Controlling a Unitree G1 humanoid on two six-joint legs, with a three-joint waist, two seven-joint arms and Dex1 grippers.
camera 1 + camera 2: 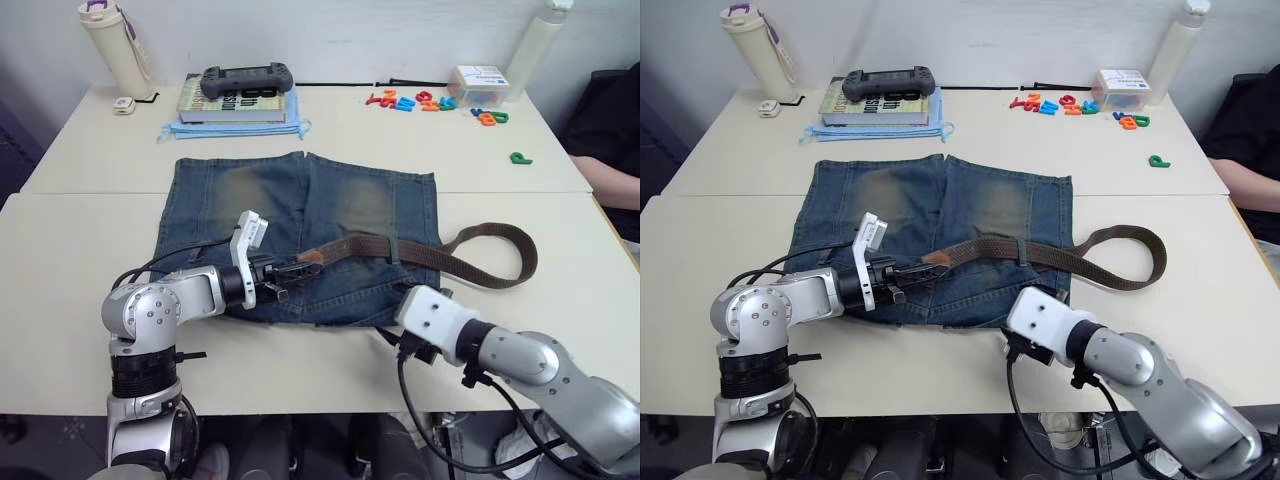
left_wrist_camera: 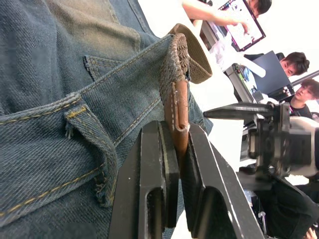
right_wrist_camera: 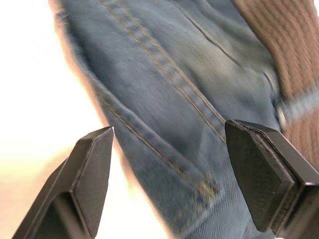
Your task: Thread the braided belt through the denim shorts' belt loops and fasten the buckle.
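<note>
Your left gripper (image 2: 175, 149) is clamped on the tan tip of the belt (image 1: 420, 249), which stands pinched between the two fingers (image 2: 154, 169) over the waistband of the shorts (image 1: 300, 210). Just beside those fingers a belt loop (image 2: 92, 144) lies on the waistband. From the fingers the belt runs across the shorts and curls back in a loop on the table (image 1: 80, 250). Your right gripper (image 3: 167, 172) has its fingers spread wide, with the denim edge between them and the belt just past the fingertips.
</note>
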